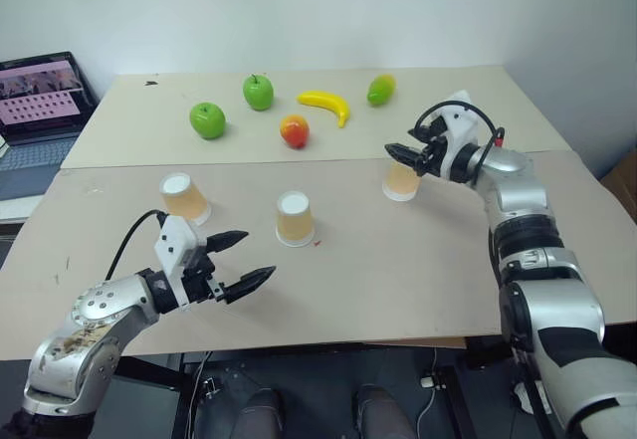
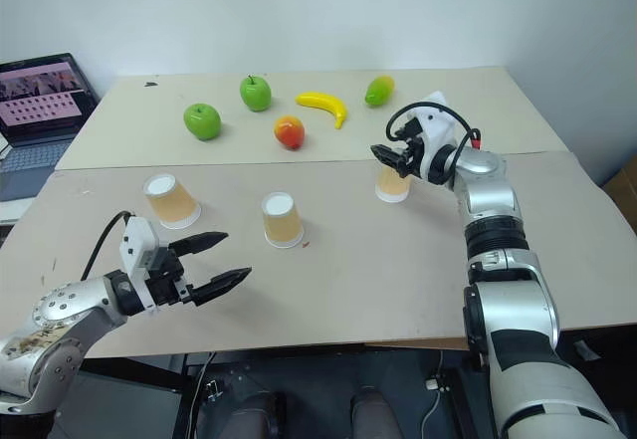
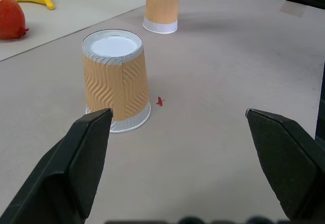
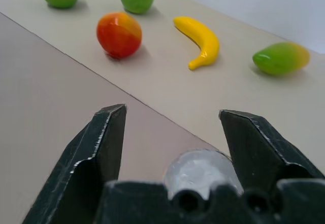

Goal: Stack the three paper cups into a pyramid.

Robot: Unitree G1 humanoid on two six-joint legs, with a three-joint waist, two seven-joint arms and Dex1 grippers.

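Partly hidden behind the right gripper [image 1: 403, 152]: the right-hand cup [image 1: 400, 182], upside down on the surface [image 1: 398, 280], its top covered by the black fingers [image 4: 104, 137]. Spread wide just above that cup's white base, gripping nothing. Left gripper [image 1: 242, 260] near the front edge, fingers fully apart and empty, aimed toward the middle cup [image 1: 295, 219]. Third cup [image 1: 184, 198] upside down at far left. All three apart, nothing stacked. Behind the seam: two green apples [image 1: 208, 119], a red fruit [image 1: 294, 131], a banana [image 1: 327, 104], a green mango [image 1: 380, 89]. Laptop [image 1: 40, 101] cut off at the left edge.
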